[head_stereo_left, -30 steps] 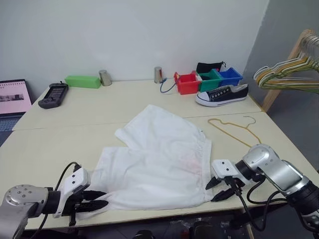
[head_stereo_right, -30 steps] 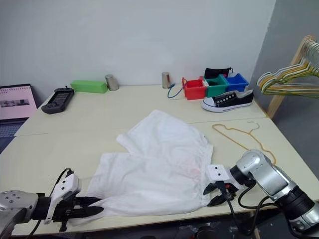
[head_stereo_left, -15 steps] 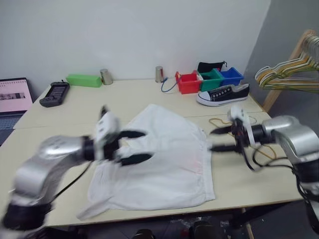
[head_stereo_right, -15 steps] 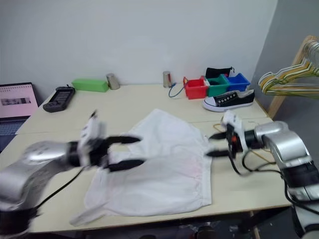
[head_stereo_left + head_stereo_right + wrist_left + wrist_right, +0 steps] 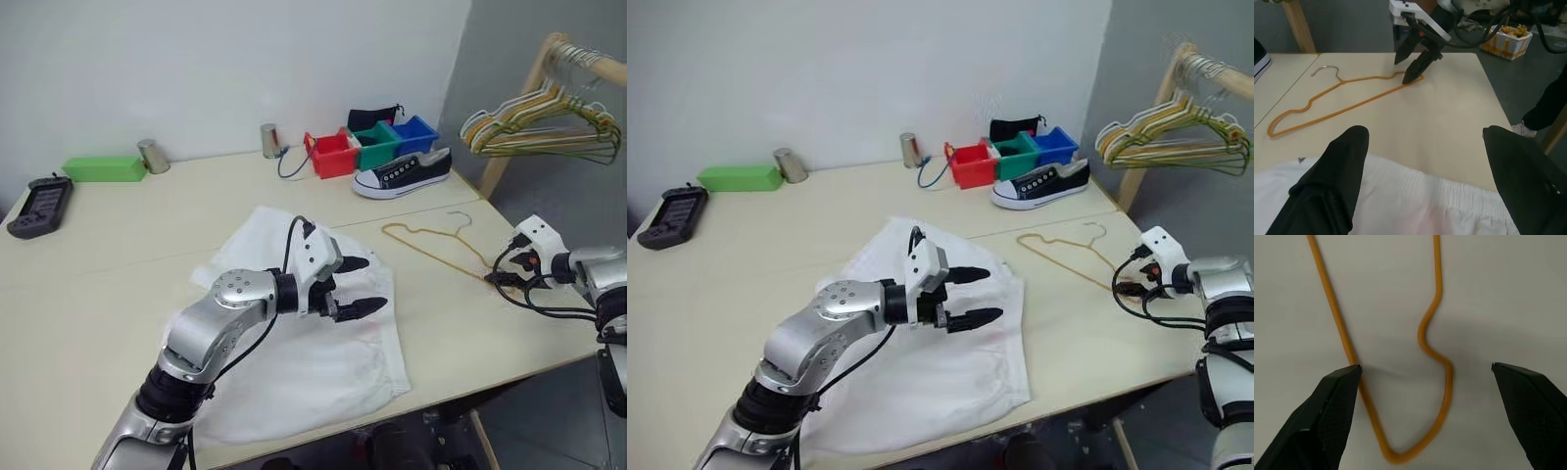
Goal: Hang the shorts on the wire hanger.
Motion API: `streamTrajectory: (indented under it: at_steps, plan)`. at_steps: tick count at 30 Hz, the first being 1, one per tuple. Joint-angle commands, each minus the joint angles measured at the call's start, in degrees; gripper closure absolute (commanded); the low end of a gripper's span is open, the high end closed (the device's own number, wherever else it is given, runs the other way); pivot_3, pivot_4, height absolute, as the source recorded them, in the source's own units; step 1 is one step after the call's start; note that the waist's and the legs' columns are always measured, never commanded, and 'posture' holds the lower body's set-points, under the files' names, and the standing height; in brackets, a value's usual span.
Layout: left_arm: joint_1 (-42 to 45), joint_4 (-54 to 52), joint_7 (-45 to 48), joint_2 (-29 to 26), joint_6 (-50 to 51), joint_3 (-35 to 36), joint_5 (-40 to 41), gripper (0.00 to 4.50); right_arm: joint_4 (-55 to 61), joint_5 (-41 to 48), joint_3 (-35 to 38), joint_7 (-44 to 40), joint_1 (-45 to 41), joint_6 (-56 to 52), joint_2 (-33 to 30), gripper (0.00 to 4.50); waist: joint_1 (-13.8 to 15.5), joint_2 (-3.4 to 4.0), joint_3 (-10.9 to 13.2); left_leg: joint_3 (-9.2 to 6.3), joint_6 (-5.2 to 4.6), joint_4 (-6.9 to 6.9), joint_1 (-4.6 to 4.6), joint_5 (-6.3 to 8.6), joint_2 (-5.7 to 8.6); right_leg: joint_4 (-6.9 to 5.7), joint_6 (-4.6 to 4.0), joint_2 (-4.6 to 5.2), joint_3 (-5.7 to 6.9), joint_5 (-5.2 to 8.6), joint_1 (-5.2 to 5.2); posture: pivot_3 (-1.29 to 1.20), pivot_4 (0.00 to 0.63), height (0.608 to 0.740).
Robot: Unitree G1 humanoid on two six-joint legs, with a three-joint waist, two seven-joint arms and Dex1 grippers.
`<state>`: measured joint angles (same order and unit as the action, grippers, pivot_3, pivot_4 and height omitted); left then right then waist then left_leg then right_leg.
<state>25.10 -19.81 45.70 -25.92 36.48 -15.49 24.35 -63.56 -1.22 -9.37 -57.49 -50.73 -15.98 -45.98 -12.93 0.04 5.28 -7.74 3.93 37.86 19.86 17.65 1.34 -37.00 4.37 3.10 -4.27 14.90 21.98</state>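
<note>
Both arms are leaving the shorts (image 5: 294, 362): the left gripper (image 5: 361, 286) is hovering wide, and the right gripper (image 5: 1411, 62) (also wide, empty) is reaching the wire hanger (image 5: 431, 247).

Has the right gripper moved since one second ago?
Yes. The right gripper, open, has moved from the shorts' near corner to the wire hanger's near end, farther along the table.
</note>
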Motion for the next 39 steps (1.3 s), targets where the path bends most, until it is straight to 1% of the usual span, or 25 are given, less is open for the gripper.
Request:
streamTrajectory:
  at_steps: [1,6,10,13,14,15,22,24,27,29,34,39]
  plan:
    - [1.3,1.8,-0.4,0.9,-2.7,0.2,-1.9,0.54,-4.0,-2.4,0.2,1.0,-2.7,2.3,0.8,0.0,-0.1,-0.01,0.0,-0.01,-0.02,0.02,0.0,0.01,0.01,0.02,0.08,0.0,0.0,-0.04,-0.01,-0.21,0.029,0.74]
    - [1.1,1.4,-0.9,1.8,-2.5,0.5,-2.3,0.54,-8.2,-2.6,2.5,4.8,-3.9,1.5,2.1,0.0,0.1,-0.02,0.0,-0.07,-0.31,0.08,-0.23,-0.14,0.04,0.02,0.36,-0.02,0.03,-0.17,-0.37,-0.19,0.027,0.74]
    - [0.2,0.5,-1.5,1.6,-2.3,0.8,-2.6,0.54,-9.7,-2.1,4.6,7.0,-4.2,-0.2,2.3,0.0,0.3,-0.03,0.0,-0.07,-0.43,0.07,-0.77,-0.21,0.07,0.02,0.78,-0.02,-0.01,-0.13,-0.93,-0.19,0.024,0.74]
    - [-0.2,0.1,-1.9,1.3,-2.4,0.9,-2.7,0.51,-10.1,-2.6,5.2,7.4,-4.0,-0.7,2.6,0.51,0.2,-0.03,0.0,-0.06,-0.48,0.07,-0.99,-0.24,0.07,0.01,0.82,-0.02,-0.02,-0.15,-1.15,-0.18,0.021,0.74]
    - [-0.2,0.0,-1.9,1.2,-2.4,0.9,-2.8,0.51,-10.2,-2.9,5.2,7.7,-3.8,-0.5,2.6,0.74,0.2,-0.02,0.0,-0.06,-0.5,0.07,-0.99,-0.25,0.07,0.0,0.84,-0.02,-0.02,-0.18,-1.15,-0.17,0.02,0.74]
    - [-0.1,0.0,-1.9,1.2,-2.5,0.8,-3.1,0.51,-10.3,-2.9,5.4,8.3,-3.7,-0.7,2.7,1.07,0.2,-0.01,0.0,-0.05,-0.52,0.07,-0.99,-0.26,0.07,0.0,0.85,-0.03,-0.03,-0.19,-1.15,-0.17,0.02,0.74]
    - [0.4,0.0,-2.2,1.5,-2.5,0.9,-3.6,0.51,-10.6,-3.7,5.5,8.3,-3.2,-0.3,3.6,2.84,0.3,-0.05,0.0,-0.05,-0.52,0.09,-0.99,-0.27,0.08,0.03,0.88,-0.02,-0.07,-0.21,-1.17,-0.17,0.018,0.74]
    - [0.4,0.0,-2.2,1.3,-2.6,1.0,-3.6,0.51,-10.6,-3.8,5.6,8.3,-3.3,-0.1,3.9,3.28,0.3,-0.05,0.0,-0.05,-0.52,0.09,-0.99,-0.27,0.07,0.03,0.88,-0.02,-0.07,-0.22,-1.17,-0.16,0.018,0.74]
    - [0.5,0.2,-2.4,1.1,-2.7,1.3,-3.9,0.51,-10.7,-3.8,5.8,8.8,-3.5,-0.1,4.2,4.11,0.3,-0.05,-0.1,-0.05,-0.52,0.09,-1.01,-0.27,0.07,0.03,0.89,-0.02,-0.07,-0.22,-1.18,-0.16,0.018,0.74]
    - [0.6,0.4,-2.7,1.1,-2.8,1.5,-4.0,0.51,-10.7,-3.6,6.3,9.2,-3.5,-0.1,4.2,4.44,0.3,-0.05,-0.1,-0.05,-0.52,0.09,-1.01,-0.27,0.07,0.02,0.9,-0.02,-0.07,-0.22,-1.19,-0.16,0.018,0.74]
    - [0.7,1.0,-3.1,0.8,-2.9,2.6,-4.3,0.51,-10.7,-2.7,7.9,10.3,-4.0,-0.6,3.8,4.44,0.3,-0.05,-0.1,-0.05,-0.52,0.1,-1.01,-0.27,0.08,0.03,0.9,-0.02,-0.07,-0.23,-1.2,-0.17,0.02,0.74]
    - [1.6,2.8,-3.3,0.1,-2.7,6.2,-3.4,0.51,-9.4,-0.6,11.0,11.3,-6.6,0.0,3.1,4.44,0.3,-0.04,-0.1,-0.05,-0.52,0.08,-1.0,-0.27,0.08,0.03,0.9,-0.02,-0.07,-0.23,-1.18,-0.17,0.02,0.74]
